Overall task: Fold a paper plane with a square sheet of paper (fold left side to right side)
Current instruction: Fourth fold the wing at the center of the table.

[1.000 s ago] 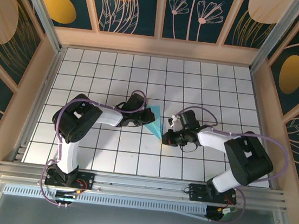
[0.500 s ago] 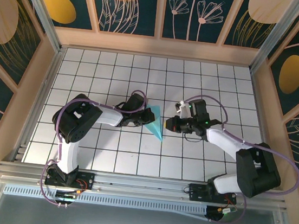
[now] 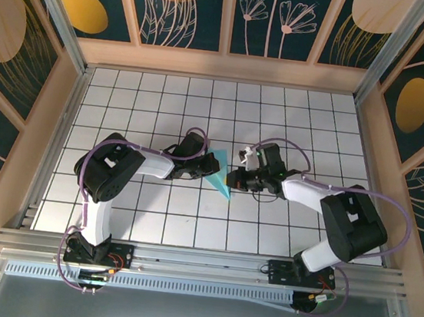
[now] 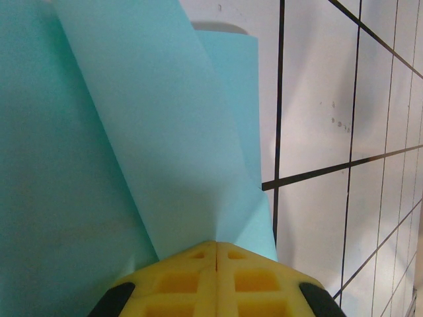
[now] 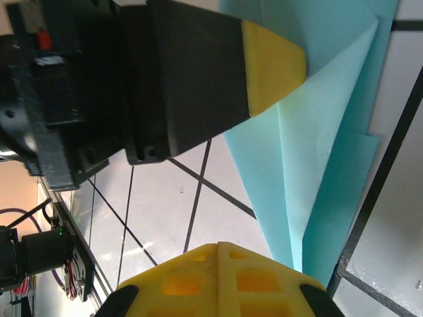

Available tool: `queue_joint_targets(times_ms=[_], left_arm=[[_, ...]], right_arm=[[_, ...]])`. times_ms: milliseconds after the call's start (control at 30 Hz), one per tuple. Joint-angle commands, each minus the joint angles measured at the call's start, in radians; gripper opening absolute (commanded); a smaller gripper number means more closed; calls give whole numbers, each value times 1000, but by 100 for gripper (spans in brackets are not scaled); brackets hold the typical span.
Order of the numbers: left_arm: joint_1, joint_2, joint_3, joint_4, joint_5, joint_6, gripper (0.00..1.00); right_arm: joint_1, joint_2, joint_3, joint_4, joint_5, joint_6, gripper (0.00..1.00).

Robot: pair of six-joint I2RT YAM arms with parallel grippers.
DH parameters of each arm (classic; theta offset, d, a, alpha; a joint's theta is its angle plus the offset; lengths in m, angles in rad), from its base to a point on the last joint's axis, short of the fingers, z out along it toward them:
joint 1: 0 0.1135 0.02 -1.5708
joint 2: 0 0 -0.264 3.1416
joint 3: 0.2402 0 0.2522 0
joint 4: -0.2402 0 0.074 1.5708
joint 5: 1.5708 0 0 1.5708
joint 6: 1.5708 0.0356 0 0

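Paper plane (image 3: 219,173): light cyan-blue paper, folded to a slim pointed shape, is laid on the white grid-tiled bench (image 3: 150,97) near its middle, between the two pincers. Its point is turned toward the near edge and its broad end toward the far wall.
Folds: several overlapping layers are seen in the wrist views. One long flap is raised slightly off the tiles.
Left pincer (image 3: 200,168): clenched, with the yellow fingertips (image 4: 192,267) pressed together along a closed seam. The tip is set against the plane's left side, and paper spreads out from directly under it. Whether any paper is nipped between the fingers cannot be told.
Right pincer (image 3: 232,180): clenched, with the yellow tips likewise closed seam to seam. It is placed at the plane's right side near the narrow end, where the paper's edge runs up to the tip. Whether the paper is grasped cannot be made out.
Enclosure: the bench is boxed in by a wooden frame (image 3: 223,65) and dark panels (image 3: 188,9) painted with flowers and golden ovals. Both arms and the plane are contained within it.
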State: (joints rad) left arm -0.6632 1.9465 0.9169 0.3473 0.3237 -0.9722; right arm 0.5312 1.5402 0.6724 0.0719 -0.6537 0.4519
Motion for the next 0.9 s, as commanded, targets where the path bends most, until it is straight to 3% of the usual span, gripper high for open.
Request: queue_joint_targets(times_ms=[0,400,867], left_arm=[[3,18,-22,-85,-55,20,6],[3,32,-12,-82,-48,20,6],[3,29,-12,-87,-49,20,6]], right_arm=[[10,26,23,16,0,4,0],[39,80,27,22,-4,-1,0],[37,136,63,17,76,26,0]])
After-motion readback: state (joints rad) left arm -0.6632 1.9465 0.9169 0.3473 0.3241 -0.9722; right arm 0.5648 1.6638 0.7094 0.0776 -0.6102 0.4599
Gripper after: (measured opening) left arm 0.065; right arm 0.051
